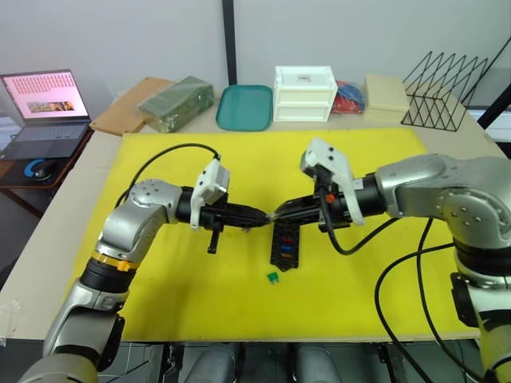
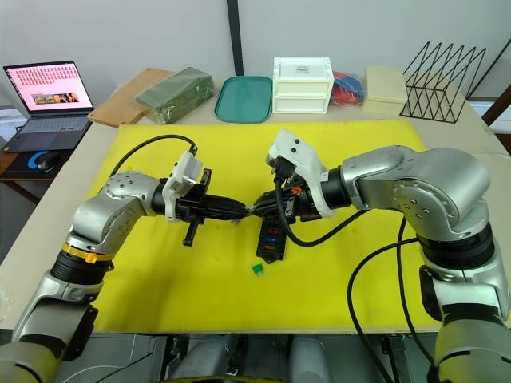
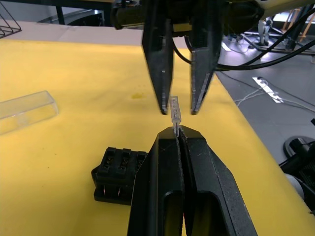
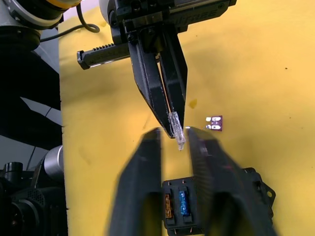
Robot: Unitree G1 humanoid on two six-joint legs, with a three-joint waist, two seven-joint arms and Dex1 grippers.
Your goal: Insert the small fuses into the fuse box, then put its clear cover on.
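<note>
My left gripper (image 3: 178,132) is shut on a small grey translucent fuse (image 3: 175,109), which sticks out past its tips above the yellow mat. My right gripper (image 3: 178,107) faces it, open, with one finger on each side of that fuse and a small gap on both sides. Just below them the black fuse box (image 1: 283,243) lies on the mat, with an orange and a blue fuse (image 4: 183,204) sitting in its slots. A green fuse (image 1: 273,277) lies loose in front of the box. A purple fuse (image 4: 214,123) lies flat beside it. The clear cover (image 3: 24,110) rests on the mat apart from the box.
Along the table's back edge stand a teal tray (image 1: 244,106), a white drawer unit (image 1: 304,93), a green box (image 1: 177,102) and a black wire rack (image 1: 447,92). A laptop (image 1: 44,112) sits on a side table at far left. Black cables trail over the mat by both arms.
</note>
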